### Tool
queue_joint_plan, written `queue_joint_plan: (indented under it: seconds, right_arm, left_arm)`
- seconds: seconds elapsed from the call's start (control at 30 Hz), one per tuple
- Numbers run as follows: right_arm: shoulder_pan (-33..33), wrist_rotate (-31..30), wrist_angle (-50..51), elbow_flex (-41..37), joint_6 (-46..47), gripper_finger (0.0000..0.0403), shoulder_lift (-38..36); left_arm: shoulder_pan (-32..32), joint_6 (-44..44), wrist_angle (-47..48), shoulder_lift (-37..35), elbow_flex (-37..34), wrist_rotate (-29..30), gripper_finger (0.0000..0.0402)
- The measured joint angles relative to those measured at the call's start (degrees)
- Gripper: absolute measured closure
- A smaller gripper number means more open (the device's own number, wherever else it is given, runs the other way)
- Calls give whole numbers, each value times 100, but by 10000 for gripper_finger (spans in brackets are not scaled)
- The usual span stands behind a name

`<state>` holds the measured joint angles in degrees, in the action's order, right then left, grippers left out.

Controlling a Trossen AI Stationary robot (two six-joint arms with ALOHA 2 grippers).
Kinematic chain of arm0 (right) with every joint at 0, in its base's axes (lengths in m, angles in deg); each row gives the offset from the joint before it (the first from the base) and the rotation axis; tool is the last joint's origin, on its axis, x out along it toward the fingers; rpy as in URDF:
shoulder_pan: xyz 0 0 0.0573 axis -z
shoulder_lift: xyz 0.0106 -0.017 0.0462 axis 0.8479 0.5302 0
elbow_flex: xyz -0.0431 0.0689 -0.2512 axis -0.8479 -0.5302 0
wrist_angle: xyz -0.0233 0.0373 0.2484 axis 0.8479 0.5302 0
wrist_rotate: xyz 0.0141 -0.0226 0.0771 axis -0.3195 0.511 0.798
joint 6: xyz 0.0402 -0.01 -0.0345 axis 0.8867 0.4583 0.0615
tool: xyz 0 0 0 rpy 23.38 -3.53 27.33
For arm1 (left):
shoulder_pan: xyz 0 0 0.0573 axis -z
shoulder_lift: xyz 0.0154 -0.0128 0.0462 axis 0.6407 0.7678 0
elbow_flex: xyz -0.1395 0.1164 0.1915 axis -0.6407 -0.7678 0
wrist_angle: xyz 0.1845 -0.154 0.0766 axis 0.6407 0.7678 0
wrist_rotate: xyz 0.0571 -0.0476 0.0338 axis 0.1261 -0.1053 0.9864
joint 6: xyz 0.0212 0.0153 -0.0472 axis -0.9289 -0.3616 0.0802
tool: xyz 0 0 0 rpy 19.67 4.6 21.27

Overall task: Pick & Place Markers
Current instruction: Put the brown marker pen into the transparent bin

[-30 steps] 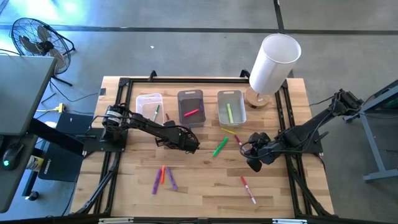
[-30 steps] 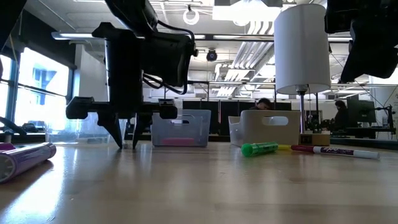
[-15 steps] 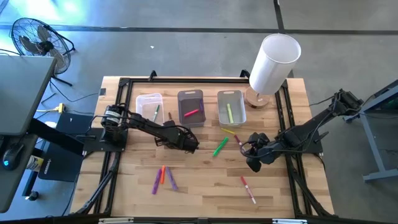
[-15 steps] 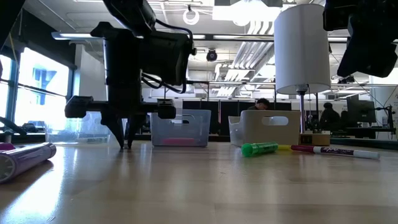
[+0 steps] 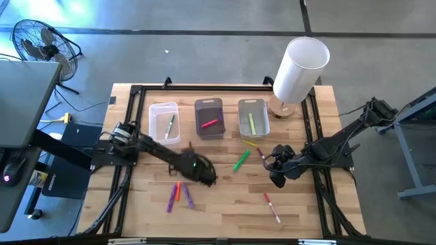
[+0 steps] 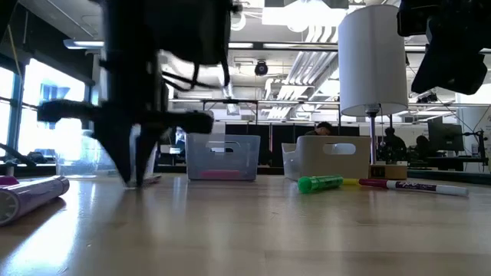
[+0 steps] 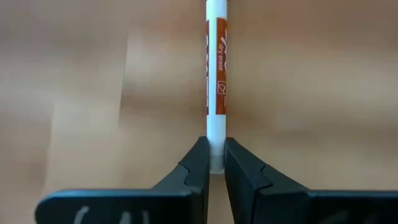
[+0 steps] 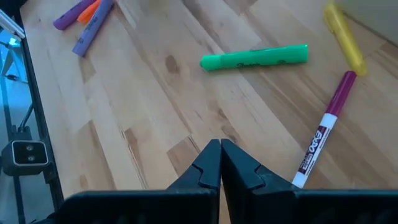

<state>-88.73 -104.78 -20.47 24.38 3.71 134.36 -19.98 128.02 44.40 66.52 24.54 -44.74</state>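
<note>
My left gripper point(image 5: 204, 174) is low over the table's middle, fingers pointing down in the low view point(image 6: 136, 178). It is shut on a white-barrelled marker with an orange-brown label point(image 7: 216, 68). My right gripper point(image 5: 276, 178) is shut and empty point(image 8: 220, 149) above the table's right half. Just beyond it lie a green marker point(image 8: 255, 57), a yellow marker point(image 8: 343, 36) and a purple-capped white marker point(image 8: 323, 134). Two purple markers and an orange one point(image 5: 178, 194) lie near the front. A red marker point(image 5: 272, 207) lies at the front right. My left gripper pinches the white barrel close to its one end point(image 7: 215, 144) between its two fingertips. The fingers come from above, pointing down. The rest of the marker runs out beyond the fingers, level and close over the wood; whether it touches the table I cannot tell.
Three small bins stand in a row at the back: a clear one point(image 5: 163, 121) with a green marker, a dark grey one point(image 5: 208, 117) with a red marker, a pale one point(image 5: 253, 117) with a yellow-green marker. A tall white cylinder point(image 5: 300, 68) stands at the back right.
My left gripper has shut its fingers on the marker low at the table, then has gone toward the table's near edge, with the marker staying between its fingers.
</note>
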Motion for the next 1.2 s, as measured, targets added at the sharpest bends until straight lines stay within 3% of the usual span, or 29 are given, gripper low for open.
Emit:
queue_joint_plan:
  seconds: [0.23,0.57,0.87,1.2]
  right_arm:
    - [0,-131,0,0,-53,403,0]
    - [0,-305,-48,0,-109,402,0]
    - [-7,-304,-283,0,-128,403,0]
    - [-4,-221,-337,0,-140,403,0]
  left_arm:
    - [613,-237,-78,0,457,-598,368]
    - [714,-921,-416,-4,463,-1589,311]
    - [713,-993,-273,-154,465,-1253,265]
    - [232,-1383,246,-146,455,-1144,259]
